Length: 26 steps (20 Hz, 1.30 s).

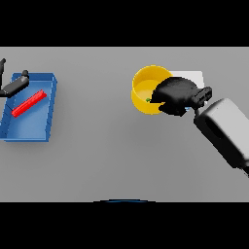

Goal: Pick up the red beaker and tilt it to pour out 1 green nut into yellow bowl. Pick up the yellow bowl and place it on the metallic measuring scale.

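Bowl (pixel 146 87): yellow, upper right of centre, green nut (pixel 148 100) inside.
Right robot hand (pixel 176 95): fingers curled over bowl's right rim.
Scale (pixel 194 78): white, behind that hand.
Left robot hand (pixel 13 85): frame's left edge, over blue tray (pixel 44 124); grip unclear.
Tabletop (pixel 116 155): open across the middle.

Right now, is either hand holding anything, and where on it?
The right hand grips the yellow bowl by its right rim. The left hand, over the blue tray, holds nothing.
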### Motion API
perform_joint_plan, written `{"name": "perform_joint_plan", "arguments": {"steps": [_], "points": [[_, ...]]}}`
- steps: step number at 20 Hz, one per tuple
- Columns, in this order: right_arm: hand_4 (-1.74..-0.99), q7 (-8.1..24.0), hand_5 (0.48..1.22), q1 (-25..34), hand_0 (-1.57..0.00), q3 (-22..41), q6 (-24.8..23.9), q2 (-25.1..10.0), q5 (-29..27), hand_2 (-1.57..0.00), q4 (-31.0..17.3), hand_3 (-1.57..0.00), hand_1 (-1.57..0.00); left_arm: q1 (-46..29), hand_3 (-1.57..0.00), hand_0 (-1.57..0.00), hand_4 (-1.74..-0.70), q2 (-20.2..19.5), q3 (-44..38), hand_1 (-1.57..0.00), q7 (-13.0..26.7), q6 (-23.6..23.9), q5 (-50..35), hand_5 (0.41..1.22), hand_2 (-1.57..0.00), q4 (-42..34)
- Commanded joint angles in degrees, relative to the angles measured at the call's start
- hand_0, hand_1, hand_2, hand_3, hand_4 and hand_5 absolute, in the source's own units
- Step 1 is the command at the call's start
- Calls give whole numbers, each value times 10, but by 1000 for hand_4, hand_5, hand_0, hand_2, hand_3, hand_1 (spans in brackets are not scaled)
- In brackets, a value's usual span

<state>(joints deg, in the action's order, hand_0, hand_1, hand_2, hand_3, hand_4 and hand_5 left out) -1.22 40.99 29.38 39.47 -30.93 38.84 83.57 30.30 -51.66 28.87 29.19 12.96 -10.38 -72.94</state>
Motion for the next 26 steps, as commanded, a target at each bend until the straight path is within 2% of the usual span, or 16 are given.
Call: {"name": "perform_joint_plan", "arguments": {"steps": [1, 2, 4, 10, 11, 12, 13, 18, 20, 24, 26], "points": [[-1720, -2, 1221, 10, -1570, -7, -7, -5, 3, -1567, -14, -1325, -1570, -2, 1, 1, -811, -4, -2, 1, 1, 2, -1, 741, 1, -6], [-1720, 7, 1221, 10, -1570, -13, -17, -8, 6, -1568, -25, -1298, -1570, -1, 1, 1, -808, -5, -1, 1, 3, 0, -1, 742, 1, -6], [-1719, 1, 1221, 22, -1570, -21, -39, -14, 10, -1569, -57, -1256, -1570, 6, 1, 1, -801, -1, 7, 1, 27, 3, 7, 734, 1, -11], [-1720, -6, 1221, 42, -1571, -44, -81, -29, 4, -1571, -167, -1193, -1571, -1, 1, 1, -828, -11, 2, 1, 49, 4, -2, 765, 1, -29], [-1720, -23, 1221, 40, -1571, -46, -94, -37, 3, -1571, -184, -1181, -1571, -2, 1, 1, -833, -9, 3, 1, 50, 7, 0, 769, 1, -28], [-1720, -21, 1221, 43, -1571, -46, -98, -36, 4, -1571, -196, -1172, -1571, 1, 1, 1, -832, -12, 4, 1, 51, 4, 2, 773, 1, -26], [-1720, -32, 1221, 47, -1571, -46, -112, -36, 9, -1571, -221, -1168, -1571, -2, 1, 1, -829, -13, 3, 1, 49, 3, 1, 774, 1, -24], [-1723, -45, 1221, 53, -1571, -44, -153, -30, 19, -1571, -304, -1308, -1571, -9, 1, 1, -818, -14, 1, 1, 50, 7, 1, 756, 1, -26], [-1724, -52, 1221, 64, -1571, -40, -180, -15, 27, -1571, -348, -1390, -1567, -6, 1, 1, -811, -9, 6, 1, 53, 7, 4, 753, 1, -26], [-1727, -66, 1221, 76, -1571, -36, -201, 5, 26, -1563, -402, -1482, -1518, -3, 1, 1, -796, -12, 5, 1, 52, 6, 5, 733, 1, -24], [-1727, -56, 1221, 76, -1571, -33, -208, 13, 27, -1566, -415, -1497, -1491, -2, 1, 1, -800, -12, 3, 1, 46, 3, 3, 725, 1, -21]]}}
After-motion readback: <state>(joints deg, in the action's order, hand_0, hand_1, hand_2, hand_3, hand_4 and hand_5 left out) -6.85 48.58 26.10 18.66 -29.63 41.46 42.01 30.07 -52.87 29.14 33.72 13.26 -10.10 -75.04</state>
